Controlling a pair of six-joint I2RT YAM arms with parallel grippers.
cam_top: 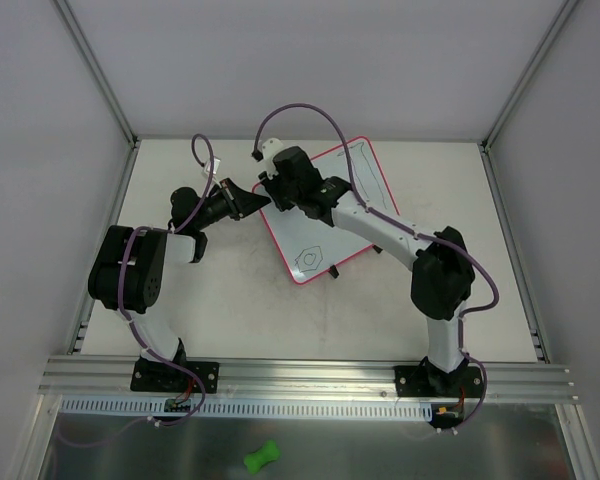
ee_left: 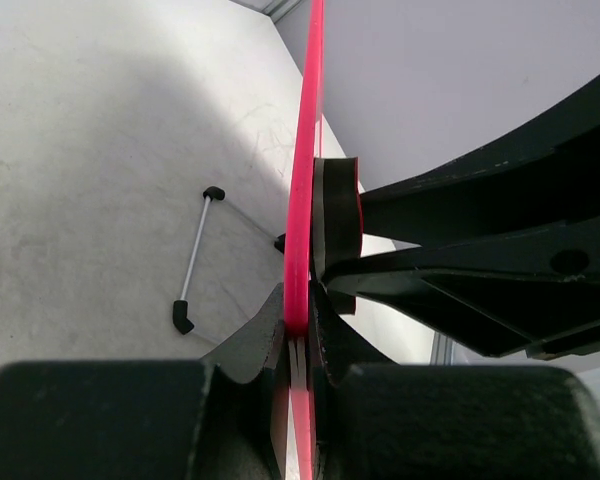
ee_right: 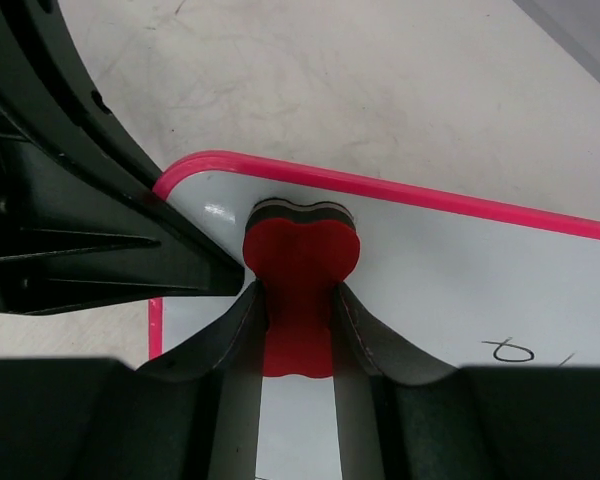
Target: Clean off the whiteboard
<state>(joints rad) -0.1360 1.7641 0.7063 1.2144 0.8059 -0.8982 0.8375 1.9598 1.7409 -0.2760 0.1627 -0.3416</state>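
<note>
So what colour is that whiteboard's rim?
The whiteboard rim is bright pink-red, clearest in the right wrist view.

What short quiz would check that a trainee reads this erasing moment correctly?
1. True or false: the left gripper is clamped on the thin pink-red frame of the large flat white whiteboard.
2. What does the right gripper hold? A) a small red bone-shaped foam eraser; B) a black marker pen; C) nothing.
3. Short answer: has the dark hexagon doodle near the board's near edge been wiped off?

Key: 1 true. 2 A, pressed on the board beside a corner. 3 No, it is plain in the top view.
</note>
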